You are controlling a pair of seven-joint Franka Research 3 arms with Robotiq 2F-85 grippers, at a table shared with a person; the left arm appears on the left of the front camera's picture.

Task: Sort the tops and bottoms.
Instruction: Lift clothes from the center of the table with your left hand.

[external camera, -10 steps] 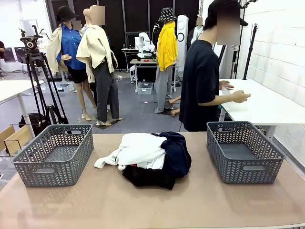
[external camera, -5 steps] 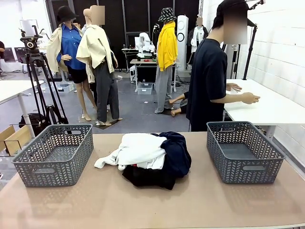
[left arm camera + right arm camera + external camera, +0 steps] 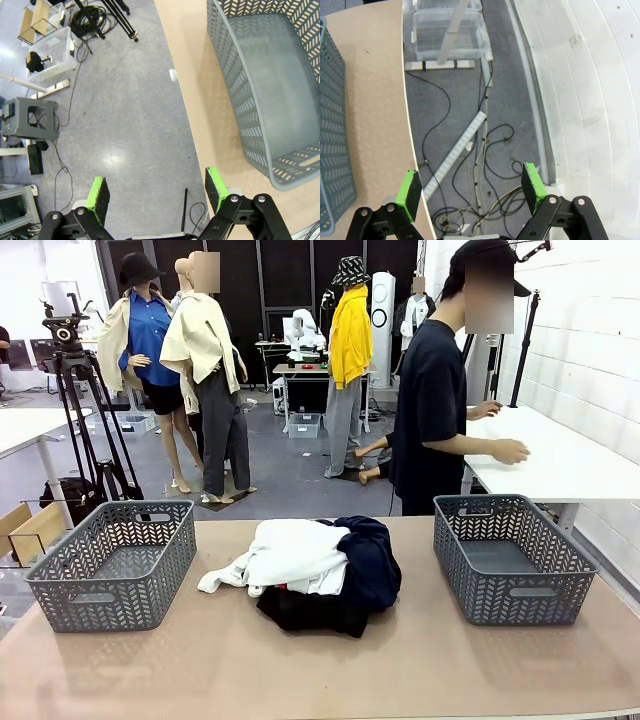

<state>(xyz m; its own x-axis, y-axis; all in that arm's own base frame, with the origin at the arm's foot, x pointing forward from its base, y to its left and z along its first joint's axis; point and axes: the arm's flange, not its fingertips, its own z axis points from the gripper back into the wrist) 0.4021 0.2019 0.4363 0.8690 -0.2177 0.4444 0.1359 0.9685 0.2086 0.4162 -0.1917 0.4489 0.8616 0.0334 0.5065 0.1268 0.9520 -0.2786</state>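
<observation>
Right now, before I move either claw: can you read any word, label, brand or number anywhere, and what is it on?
No text can be read in these views.
White tops and dark bottoms: no tag or print showing.
Left basket and right basket: no label on the sides that show.
Clear box on the floor: no marking visible.

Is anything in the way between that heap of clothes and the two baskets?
Nothing visible. Bare table separates the heaped tops and bottoms from the left basket and the right basket, and both look empty.
</observation>
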